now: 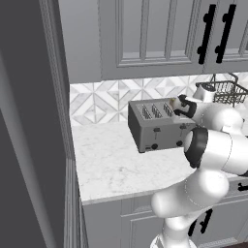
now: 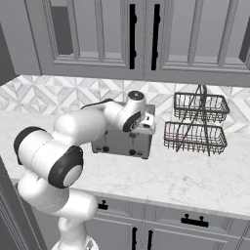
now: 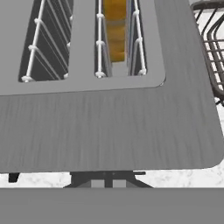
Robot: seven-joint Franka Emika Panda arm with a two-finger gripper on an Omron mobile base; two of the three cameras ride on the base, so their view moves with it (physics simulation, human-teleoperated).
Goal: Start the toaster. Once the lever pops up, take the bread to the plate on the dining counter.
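- The toaster (image 1: 157,125) stands on the marble counter (image 1: 111,164), against the tiled wall, with a wire basket rack (image 2: 197,122) just beside it.
- The bread (image 3: 116,30) sits deep in the slot nearest the rack (only its tan-yellow upper part shows between the wire guides).
- The gripper (image 2: 146,120) is down at the toaster's front face, by the rack-side lever, jaws all but closed and holding nothing.
- The slice is probably light and crumbly; it is best pinched gently across its flat faces at the top edge and lifted straight up.
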